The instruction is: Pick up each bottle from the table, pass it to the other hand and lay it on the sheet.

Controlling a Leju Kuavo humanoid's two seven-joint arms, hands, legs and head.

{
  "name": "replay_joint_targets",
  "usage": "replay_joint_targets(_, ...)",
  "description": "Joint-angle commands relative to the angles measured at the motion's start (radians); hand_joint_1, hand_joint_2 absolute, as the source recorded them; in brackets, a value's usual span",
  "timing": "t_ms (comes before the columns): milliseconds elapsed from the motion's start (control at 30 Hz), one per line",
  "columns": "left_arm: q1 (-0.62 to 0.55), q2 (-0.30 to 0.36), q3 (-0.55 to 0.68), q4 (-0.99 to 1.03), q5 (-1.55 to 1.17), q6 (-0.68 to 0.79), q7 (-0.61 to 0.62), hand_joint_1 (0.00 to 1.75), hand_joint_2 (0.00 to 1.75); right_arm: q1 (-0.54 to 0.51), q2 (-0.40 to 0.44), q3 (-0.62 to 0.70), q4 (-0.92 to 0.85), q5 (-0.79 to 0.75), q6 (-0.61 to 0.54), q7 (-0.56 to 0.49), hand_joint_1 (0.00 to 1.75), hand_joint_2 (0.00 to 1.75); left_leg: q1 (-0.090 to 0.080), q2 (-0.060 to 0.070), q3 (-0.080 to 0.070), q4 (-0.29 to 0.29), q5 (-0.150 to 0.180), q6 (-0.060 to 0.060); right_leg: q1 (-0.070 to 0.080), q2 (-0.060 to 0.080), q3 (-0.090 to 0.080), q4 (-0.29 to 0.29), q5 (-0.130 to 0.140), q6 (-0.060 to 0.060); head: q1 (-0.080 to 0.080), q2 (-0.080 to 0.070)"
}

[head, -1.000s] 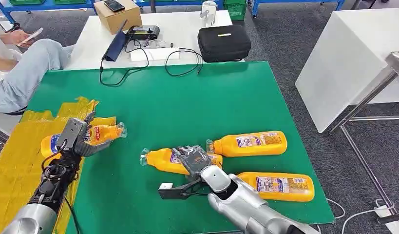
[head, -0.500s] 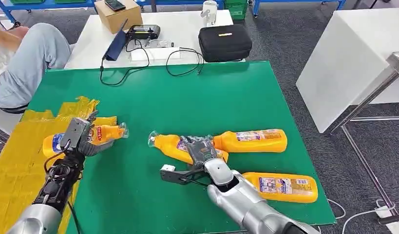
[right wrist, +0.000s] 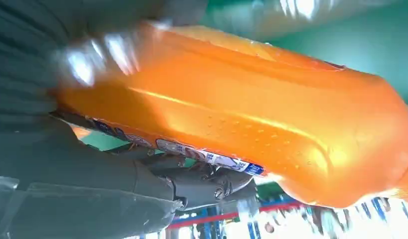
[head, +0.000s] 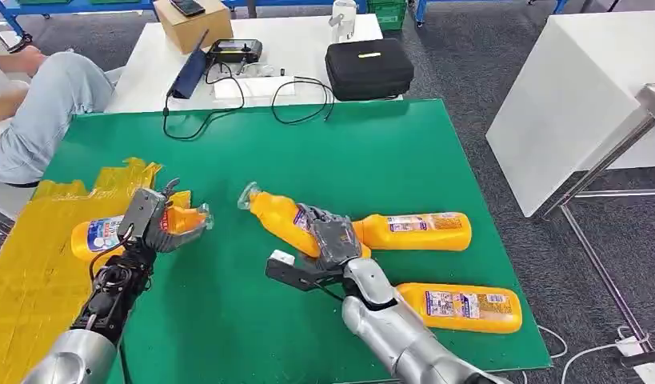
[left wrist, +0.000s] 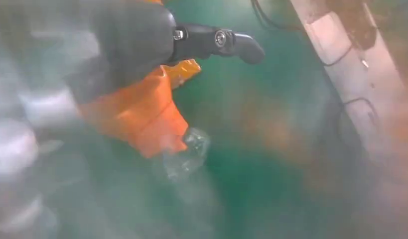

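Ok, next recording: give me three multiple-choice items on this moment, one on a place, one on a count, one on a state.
1. Where does the bottle at the left robot hand lie?
A. on the yellow sheet
B. on the white table
C. on the floor

2. How many orange bottles are on or over the green table?
A. two
B. four
C. six

3. What is the right robot hand doing?
A. hanging open
B. gripping a bottle
C. pressing the black case

Answers:
1 A: the left bottle rests on the yellow sheet, its neck end reaching past the sheet's edge.
2 B: that one, the held bottle, the middle bottle and the near bottle.
3 B: its fingers wrap the bottle's body, neck end tilted up.
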Motion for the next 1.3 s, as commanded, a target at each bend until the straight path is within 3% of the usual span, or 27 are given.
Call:
replay_joint_targets(33, -0.01, -0.063, -0.066, 0.022, -0.002, 0.003, 0.005, 0.0, 1.75, 0.159, 0.019, -0.23, -0.384, -0.279, -0.031, -0.229, 1.75, 1.75, 0.001, -0.003, 0.001, 0.001, -0.002, 0.0, 0.001, -0.003, 0.003, 0.0, -0.003, 0.001, 0.0, 0.0)
replay_joint_targets(300, 0.015, -0.1, -0.101, -0.088, 0.096, -0.099, 0.033, 0.0, 1.75, 0.208, 0.03, -0.262, -0.464, -0.356, -0.028, -0.285, 1.75, 1.75, 0.001, -0.002, -0.002, 0.001, -0.002, 0.0, 0.001, -0.003, 0.0, 0.0, -0.002, 0.001, 0.0, 0.0)
replay_joint_targets(367, 0.022, -0.109, -0.099, -0.116, 0.171, -0.178, 0.052, 0.0, 1.75, 0.213, 0.032, -0.261, -0.466, -0.369, -0.029, -0.298, 1.75, 1.75, 0.0, -0.002, -0.003, 0.001, -0.002, 0.0, 0.0, -0.002, -0.001, 0.0, -0.002, 0.001, 0.0, 0.0)
replay_joint_targets(400, 0.031, -0.111, -0.084, -0.13, 0.279, -0.301, 0.072, 0.0, 1.75, 0.215, 0.033, -0.259, -0.465, -0.376, -0.027, -0.308, 1.75, 1.75, 0.0, -0.002, -0.004, 0.001, -0.001, 0.0, 0.0, -0.002, -0.003, 0.0, -0.001, 0.0, 0.0, 0.0)
replay_joint_targets(500, 0.045, -0.11, -0.093, -0.153, 0.291, -0.304, 0.079, 0.0, 1.75, 0.215, 0.034, -0.259, -0.461, -0.379, -0.028, -0.312, 1.75, 1.75, 0.0, -0.001, -0.003, 0.001, -0.002, 0.0, 0.0, -0.001, -0.003, 0.0, -0.002, 0.0, 0.0, 0.0)
replay_joint_targets(533, 0.059, -0.111, -0.077, -0.168, 0.417, -0.443, 0.081, 0.0, 1.75, 0.213, 0.034, -0.255, -0.457, -0.384, -0.025, -0.324, 1.75, 1.75, 0.001, 0.0, -0.002, 0.001, -0.003, -0.001, 0.001, -0.001, -0.001, 0.0, -0.002, 0.0, 0.0, 0.0)
replay_joint_targets(667, 0.135, -0.11, -0.22, -0.431, 0.578, -0.408, 0.204, 0.0, 1.75, 0.229, 0.033, -0.256, -0.471, -0.382, -0.034, -0.327, 1.75, 1.75, 0.001, 0.0, -0.003, 0.001, -0.003, 0.0, 0.001, 0.0, -0.003, 0.0, -0.002, 0.001, 0.0, 0.0)
replay_joint_targets(833, 0.161, -0.078, -0.362, -0.596, 0.665, -0.343, 0.218, 0.0, 1.75, 0.256, 0.033, -0.261, -0.481, -0.358, -0.056, -0.317, 1.75, 1.75, 0.001, -0.002, -0.005, 0.002, -0.003, 0.0, 0.001, -0.002, -0.004, 0.0, -0.003, 0.001, 0.0, 0.0)
replay_joint_targets(1300, 0.196, -0.062, -0.499, -0.764, 0.674, -0.285, 0.241, 0.0, 1.75, 0.267, 0.041, -0.247, -0.483, -0.292, -0.073, -0.318, 1.75, 1.75, 0.001, -0.001, -0.004, 0.001, -0.003, 0.0, 0.001, -0.001, -0.003, 0.0, -0.003, 0.001, 0.0, 0.0)
